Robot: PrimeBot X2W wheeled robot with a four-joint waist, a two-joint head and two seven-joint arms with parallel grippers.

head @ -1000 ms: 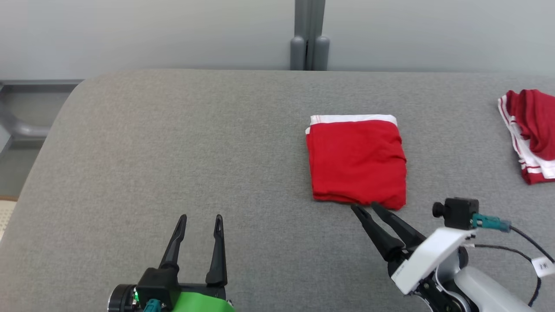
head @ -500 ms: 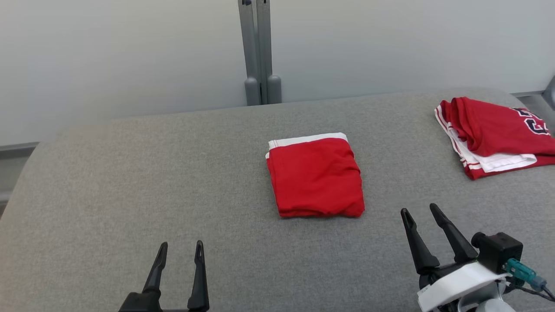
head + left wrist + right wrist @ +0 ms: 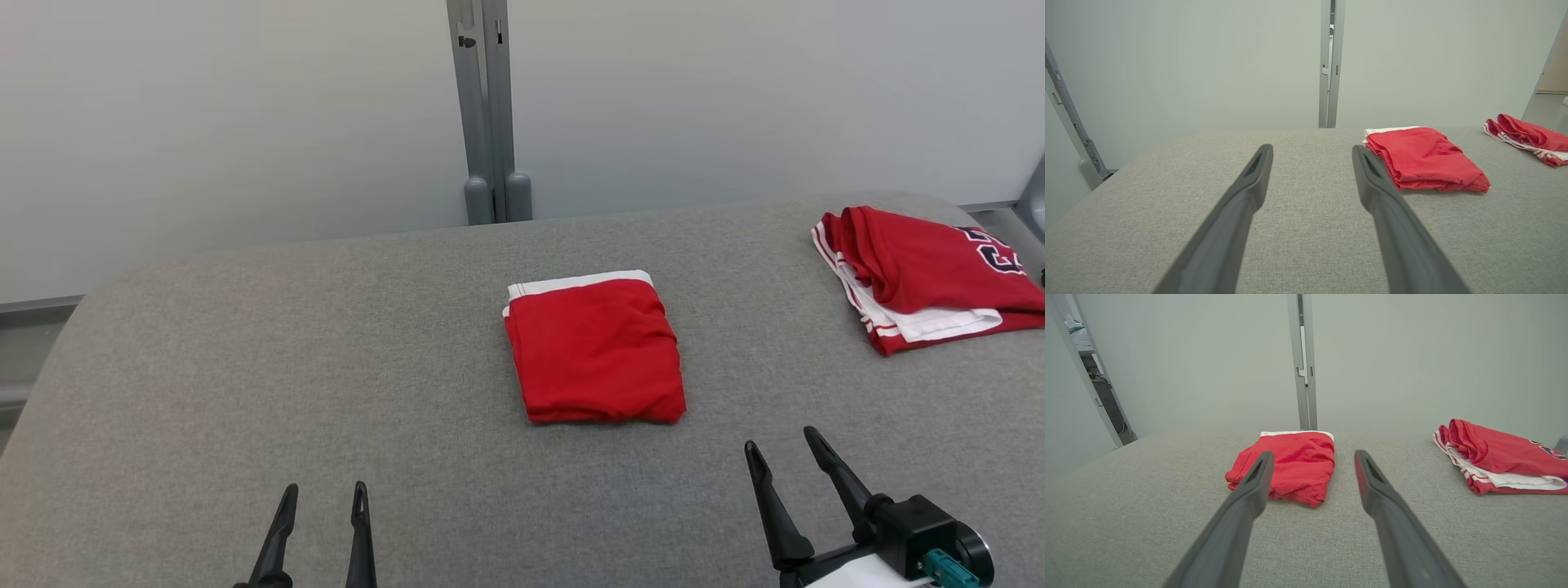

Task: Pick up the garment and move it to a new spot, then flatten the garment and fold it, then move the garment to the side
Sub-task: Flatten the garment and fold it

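The garment [image 3: 594, 349], a red square with a white band along its far edge, lies folded on the table [image 3: 245, 367]. It is ahead of the right claw [image 3: 780, 439] and a little to its left, apart from the tips. From the left claw [image 3: 324, 490] it is ahead and well to the right.

The folding looks finished, so the step in hand is probably the shift to the side. The right claw is the nearer one and seems the better choice. It should go in low, tips close to the table, and take the near edge through every layer at once. A pinch on the top layer alone would likely peel the fold open. A slide or a low carry seems safer than a high lift, because soft cloth sags out of shape. The left claw could take the near left corner so the stack travels level. A second garment [image 3: 922, 278], red with white trim, sits ahead and far to the right of the right claw, and the put-down should stop short of it.

Both claws hang well above the near part of the table, fingers pointing away from the robot at a shallow angle. Both stand spread wide with nothing between the fingers. The right claw's fingers lean slightly left, toward the garment. The left claw's point nearly straight ahead.
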